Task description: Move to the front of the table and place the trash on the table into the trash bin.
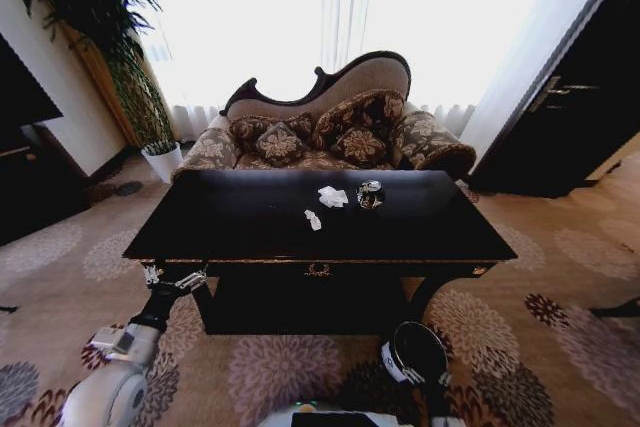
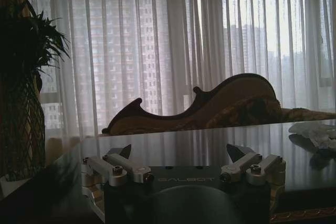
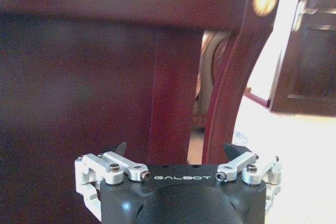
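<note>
trash [image 1: 333, 196] mid-table [image 1: 230, 227], sofa [image 1: 330, 132] behind; left end effector [image 1: 172, 275] and right end effector [image 3: 178, 153] both spread

- A sofa [image 1: 330, 122] with a curved dark wooden back and patterned cushions stands against the window.
- Sheer white curtains [image 1: 340, 17] cover the window, and bright daylight comes through them.
- Through the curtains, high-rise buildings [image 2: 131, 51] show outside.
- A tall leafy plant [image 1: 105, 37] in a white pot [image 1: 163, 159] stands at the left, near the sofa.
- A beige carpet [image 1: 560, 277] with large flower patterns covers the floor.
- A dark wooden door [image 1: 575, 107] stands at the right.
</note>
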Controlling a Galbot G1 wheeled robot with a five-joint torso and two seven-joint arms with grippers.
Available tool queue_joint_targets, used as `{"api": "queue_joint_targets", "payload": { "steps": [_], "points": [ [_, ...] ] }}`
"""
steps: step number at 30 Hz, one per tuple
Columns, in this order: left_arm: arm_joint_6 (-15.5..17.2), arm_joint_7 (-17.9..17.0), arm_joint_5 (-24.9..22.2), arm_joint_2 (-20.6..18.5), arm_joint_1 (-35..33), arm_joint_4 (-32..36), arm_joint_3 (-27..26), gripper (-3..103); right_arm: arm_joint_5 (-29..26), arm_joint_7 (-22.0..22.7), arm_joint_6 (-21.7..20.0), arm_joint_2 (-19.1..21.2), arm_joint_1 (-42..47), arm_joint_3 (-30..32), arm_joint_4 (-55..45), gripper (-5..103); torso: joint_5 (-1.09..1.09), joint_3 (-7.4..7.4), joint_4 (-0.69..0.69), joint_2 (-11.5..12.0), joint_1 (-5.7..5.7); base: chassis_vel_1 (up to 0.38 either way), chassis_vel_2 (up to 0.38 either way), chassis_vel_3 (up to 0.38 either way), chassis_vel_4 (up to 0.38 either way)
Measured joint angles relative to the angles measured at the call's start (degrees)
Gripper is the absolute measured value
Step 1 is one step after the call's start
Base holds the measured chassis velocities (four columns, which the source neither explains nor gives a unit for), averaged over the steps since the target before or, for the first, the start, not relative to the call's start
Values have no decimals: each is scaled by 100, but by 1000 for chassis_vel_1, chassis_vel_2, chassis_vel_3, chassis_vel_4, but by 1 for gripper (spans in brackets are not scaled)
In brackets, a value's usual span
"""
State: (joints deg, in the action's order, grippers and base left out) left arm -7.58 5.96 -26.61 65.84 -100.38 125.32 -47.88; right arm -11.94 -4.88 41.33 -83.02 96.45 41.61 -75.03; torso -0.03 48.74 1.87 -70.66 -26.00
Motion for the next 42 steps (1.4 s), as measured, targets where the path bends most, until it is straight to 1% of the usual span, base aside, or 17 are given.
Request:
{"api": "queue_joint_targets", "payload": {
  "steps": [2, 3, 8, 11, 12, 16, 19, 25, 27, 30, 32, 36, 37, 38, 40, 41, 42],
  "points": [
    [0, -1, 0, -1, 0, 0, 0, 100, -66, 24, 76, -154, 378, 106, -524, 100, 2, 0, 0, 0, 0, 0, 0, 0, 0],
    [0, -1, 0, -1, 0, 0, 0, 100, -66, 24, 76, -154, 378, 106, -524, 100, 2, 0, 0, 0, 0, 0, 0, 0, 0],
    [0, -1, 0, -3, 0, -1, 0, 100, -154, 30, 306, -434, 1047, 323, -1362, 100, 1, 0, 1, 0, 0, 0, 0, 0, 0],
    [0, -1, 0, -2, 0, -1, 0, 100, -195, 32, 311, -462, 1151, 337, -1562, 100, 1, 0, 0, 0, 0, 0, 0, 0, 0],
    [0, -1, -1, -2, 0, -1, 0, 100, -299, 15, 265, -486, 1294, 353, -1892, 100, 1, 0, -1, 0, 0, 0, 0, 0, 0],
    [0, -1, -1, -3, 1, -1, 0, 100, -477, -62, 163, -519, 1467, 381, -2369, 100, 2, 0, -1, 0, 0, 0, 0, 0, 0],
    [0, -1, -1, -3, 1, -2, 0, 100, -797, -225, 82, -554, 1723, 535, -2918, 100, 2, 0, 0, 0, 0, 0, 0, 0, 0],
    [0, -2, -2, -3, 1, -2, -1, 100, -1145, -338, -123, -447, 1863, 773, -3365, 100, 2, 0, 0, 0, 0, 0, 0, 0, 0],
    [0, -2, -2, -3, 1, -2, 0, 100, -1331, -353, -283, -371, 1879, 877, -3600, 100, 2, 1, 0, 0, 0, 0, 0, 0, 0],
    [-1, -2, -2, -3, 1, -2, -1, 100, -1614, -425, -705, -160, 1857, 978, -4169, 100, 1, 1, 0, 0, 0, 0, 0, 0, 0],
    [-1, -2, -2, -3, 1, -2, 0, 100, -1645, -433, -790, -116, 1832, 985, -4257, 100, 1, 1, 0, 0, 0, 0, 0, 0, 0],
    [0, -2, -2, -3, 1, -2, -1, 100, -1754, -468, -1540, 270, 1521, 993, -4789, 100, 2, 1, -1, 0, 0, 0, 0, 0, 0],
    [0, -2, -2, -3, 1, -2, -1, 100, -1754, -468, -1540, 270, 1521, 993, -4789, 100, 2, 1, -1, 0, 0, 0, 0, 0, 0],
    [-1, -2, -2, -3, 1, -2, 0, 100, -1761, -468, -1654, 324, 1471, 987, -4853, 100, 2, 1, -1, 0, 0, 0, 0, 0, 0],
    [-1, -2, -2, -3, 1, -2, 0, 100, -1787, -458, -2121, 544, 1257, 927, -5072, 100, 2, 1, -1, 0, -1, 0, 0, 0, 0],
    [-1, -2, -2, -3, 1, -2, 0, 100, -1792, -452, -2238, 614, 1178, 902, -5098, 100, 2, 1, -1, 1, -1, 0, 0, 0, 0],
    [-1, -2, -2, -3, 1, -2, 0, 100, -1792, -452, -2238, 614, 1178, 902, -5098, 100, 2, 1, -1, 1, -1, 0, 0, 0, 0]
  ]
}}
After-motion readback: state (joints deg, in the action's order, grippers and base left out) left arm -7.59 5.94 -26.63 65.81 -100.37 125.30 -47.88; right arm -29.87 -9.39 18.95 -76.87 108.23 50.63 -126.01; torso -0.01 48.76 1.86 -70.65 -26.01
